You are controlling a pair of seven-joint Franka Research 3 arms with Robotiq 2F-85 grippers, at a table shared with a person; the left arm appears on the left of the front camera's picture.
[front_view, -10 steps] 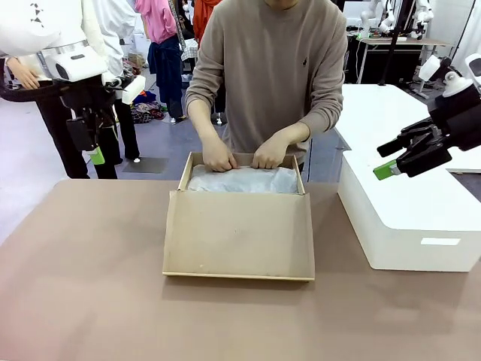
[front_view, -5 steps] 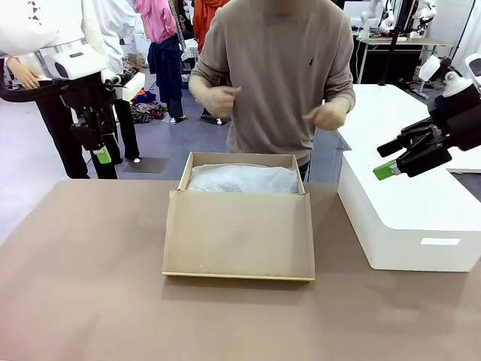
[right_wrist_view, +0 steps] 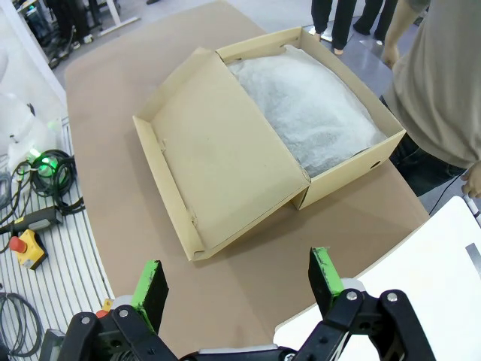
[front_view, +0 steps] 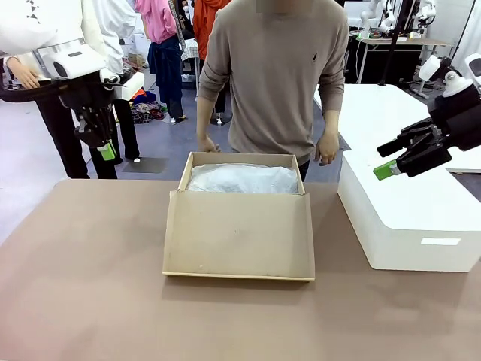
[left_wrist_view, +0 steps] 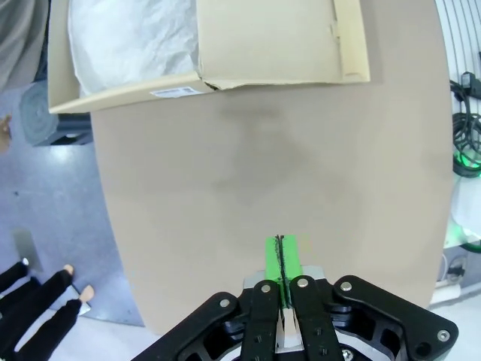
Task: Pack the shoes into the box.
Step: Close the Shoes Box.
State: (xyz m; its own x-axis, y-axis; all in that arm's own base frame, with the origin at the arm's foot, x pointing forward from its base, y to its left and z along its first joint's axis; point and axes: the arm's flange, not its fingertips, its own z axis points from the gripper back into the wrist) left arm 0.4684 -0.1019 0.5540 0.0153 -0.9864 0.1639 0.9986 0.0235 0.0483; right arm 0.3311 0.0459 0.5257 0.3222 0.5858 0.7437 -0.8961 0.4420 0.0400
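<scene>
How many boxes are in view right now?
2. The tan shoebox sits in the middle, lid open toward the robot, tissue paper inside; the bigger white box stands on the robot's right side. No others seem hidden.

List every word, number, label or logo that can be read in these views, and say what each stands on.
No text here can be read.
White sticker on the box, end wall: printed, too small to read.
Emblem on the person's sweater: a tiny dark mark, no letters legible.
Pale rectangle on the white box: no print can be made out.
</scene>
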